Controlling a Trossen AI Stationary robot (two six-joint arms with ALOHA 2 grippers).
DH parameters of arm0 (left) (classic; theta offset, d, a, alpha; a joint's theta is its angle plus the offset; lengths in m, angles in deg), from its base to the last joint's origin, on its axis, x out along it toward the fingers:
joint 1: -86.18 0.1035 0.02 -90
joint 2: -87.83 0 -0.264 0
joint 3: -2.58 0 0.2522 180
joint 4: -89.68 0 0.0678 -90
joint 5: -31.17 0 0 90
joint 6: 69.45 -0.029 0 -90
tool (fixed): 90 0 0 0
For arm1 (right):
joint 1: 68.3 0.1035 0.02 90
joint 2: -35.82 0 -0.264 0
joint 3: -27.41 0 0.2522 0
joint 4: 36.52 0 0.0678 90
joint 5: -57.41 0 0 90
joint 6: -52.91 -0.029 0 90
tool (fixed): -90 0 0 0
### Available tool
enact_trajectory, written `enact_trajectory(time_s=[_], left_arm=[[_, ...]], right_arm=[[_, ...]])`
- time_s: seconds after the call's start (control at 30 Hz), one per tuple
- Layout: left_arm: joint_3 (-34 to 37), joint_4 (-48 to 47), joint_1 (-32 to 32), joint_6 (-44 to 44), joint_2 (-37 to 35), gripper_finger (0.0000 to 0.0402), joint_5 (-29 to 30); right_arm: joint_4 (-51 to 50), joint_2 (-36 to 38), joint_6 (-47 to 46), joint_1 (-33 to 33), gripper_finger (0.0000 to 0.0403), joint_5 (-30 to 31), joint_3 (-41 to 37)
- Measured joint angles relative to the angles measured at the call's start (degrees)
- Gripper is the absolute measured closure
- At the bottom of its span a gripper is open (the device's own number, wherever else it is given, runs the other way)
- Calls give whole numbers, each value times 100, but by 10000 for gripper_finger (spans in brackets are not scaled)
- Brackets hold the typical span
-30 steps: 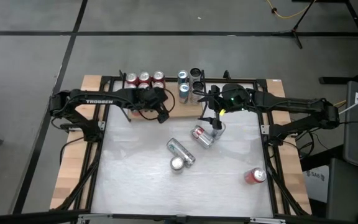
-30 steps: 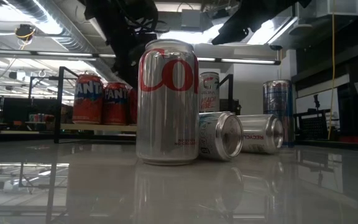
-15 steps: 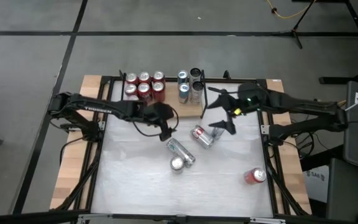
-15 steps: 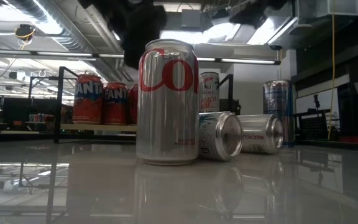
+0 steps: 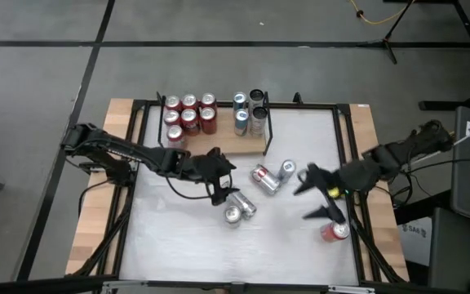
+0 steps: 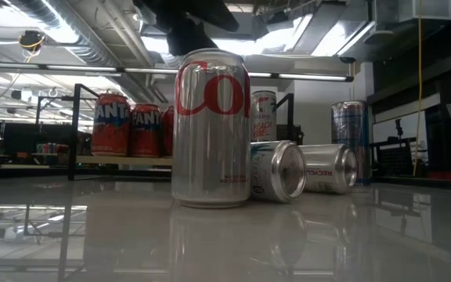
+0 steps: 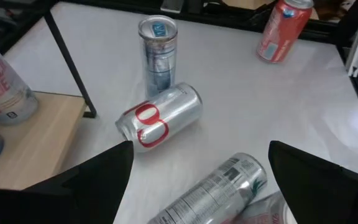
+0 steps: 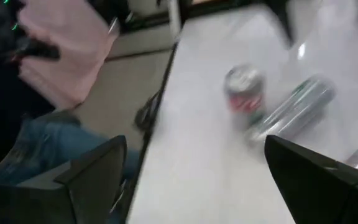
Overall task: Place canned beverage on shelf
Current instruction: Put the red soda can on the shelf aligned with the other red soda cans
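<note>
Shelf (image 5: 219, 139) at the table's far edge holds upright cans; loose cans lie in front. Left gripper (image 5: 221, 194), spread, hovers over the lying silver can (image 5: 237, 201), which may roll if nudged. Right gripper (image 5: 315, 196), spread, could tip the red can (image 5: 334, 231).

The counter (image 5: 186, 237) is whitish and glossy, with a black frame and pale wood at its sides. The shelf (image 5: 219, 148) is light brown wood with thin black rails. On it stand red cans (image 5: 188, 113) with blue and white labels, and some silver and blue cans (image 5: 240, 112). A silver can with red letters (image 6: 211, 129) stands on the counter. Another silver can with red marks (image 7: 159, 116) lies on its side. One red can (image 5: 335, 231) stands apart.
</note>
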Motion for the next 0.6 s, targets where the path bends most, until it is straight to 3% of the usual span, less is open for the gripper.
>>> enact_trajectory(time_s=[0.37,0.6], left_arm=[[0,2,-509,426,0,37,906],[0,0,-647,856,0,37,1207]], right_arm=[[-1741,-2,-1709,2360,31,928,0],[-2603,-146,-2496,3251,31,932,0]])
